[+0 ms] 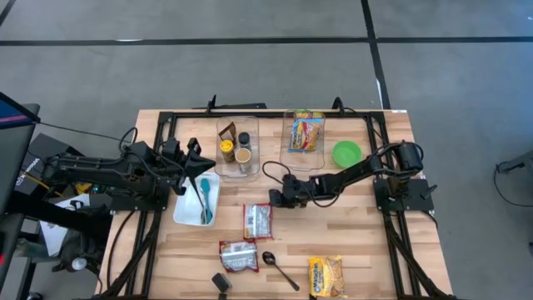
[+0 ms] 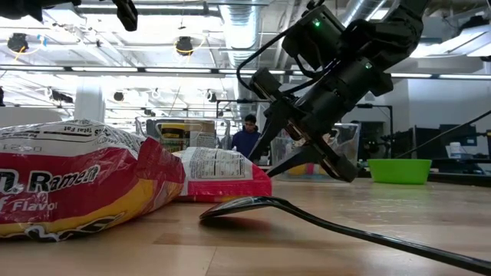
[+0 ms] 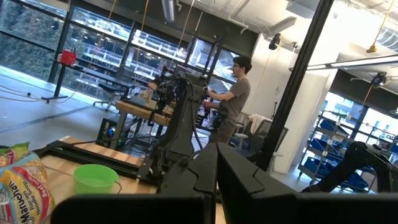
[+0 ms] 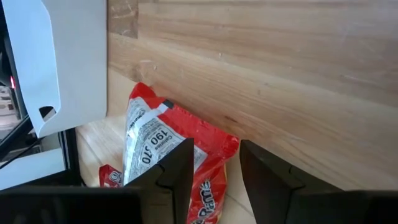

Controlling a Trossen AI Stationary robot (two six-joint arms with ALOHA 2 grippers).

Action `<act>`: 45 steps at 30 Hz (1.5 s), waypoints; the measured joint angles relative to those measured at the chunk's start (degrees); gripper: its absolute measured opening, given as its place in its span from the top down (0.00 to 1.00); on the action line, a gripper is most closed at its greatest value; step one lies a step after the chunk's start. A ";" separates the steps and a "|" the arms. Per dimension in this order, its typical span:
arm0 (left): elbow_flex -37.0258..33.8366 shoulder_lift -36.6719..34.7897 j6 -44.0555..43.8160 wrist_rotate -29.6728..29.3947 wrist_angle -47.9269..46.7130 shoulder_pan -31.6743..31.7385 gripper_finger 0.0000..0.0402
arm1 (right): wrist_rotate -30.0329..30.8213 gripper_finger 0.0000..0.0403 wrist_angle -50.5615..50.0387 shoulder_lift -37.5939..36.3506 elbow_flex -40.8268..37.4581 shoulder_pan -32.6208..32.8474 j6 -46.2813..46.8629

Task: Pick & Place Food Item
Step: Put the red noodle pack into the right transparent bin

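Red ramen packet (image 1: 258, 221) lies flat on the table (image 1: 366, 242), centre of the high view; right end effector (image 1: 279, 197) hovers just above-right of it, fingers parted, empty. Best move, I'd say: drop straight down and pinch one edge. Left end effector (image 1: 200, 165) is closed, parked left. White tray (image 1: 185, 208) holds a teal spoon (image 1: 204, 196); clear bin (image 1: 293, 142) holds a noodle pack (image 1: 306, 133); green bowl (image 1: 347, 153) looks empty.

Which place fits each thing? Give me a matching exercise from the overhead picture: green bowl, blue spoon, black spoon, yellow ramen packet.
Things:
1. green bowl
2. blue spoon
3. black spoon
4. yellow ramen packet

Places:
A. in the white tray
B. at the table's near edge
C. beside the clear bin holding a packet
D. on bare wood between packets

Pairs: 1-C, 2-A, 3-D, 4-B
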 joint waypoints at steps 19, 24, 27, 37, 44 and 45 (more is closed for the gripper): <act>0.00 0.00 0.00 0.02 0.01 0.02 0.99 | 0.08 0.69 -0.04 0.00 0.00 -0.09 0.05; 0.01 0.00 0.00 0.02 0.01 0.01 0.99 | -0.13 0.69 -0.09 0.00 0.00 0.82 0.15; 0.00 -0.01 0.00 0.02 0.00 0.01 0.99 | -0.15 0.69 -0.15 0.00 0.00 1.29 0.17; 0.00 0.00 0.00 0.02 0.01 0.02 0.99 | 1.18 0.69 -0.19 0.00 0.00 1.06 -0.23; 0.01 -0.02 0.00 0.02 0.01 0.01 0.99 | -0.73 0.73 -0.07 3.74 2.32 1.22 -0.26; 0.02 -0.01 0.00 0.02 0.02 0.01 0.99 | -1.43 0.74 0.84 5.24 3.99 1.33 -0.24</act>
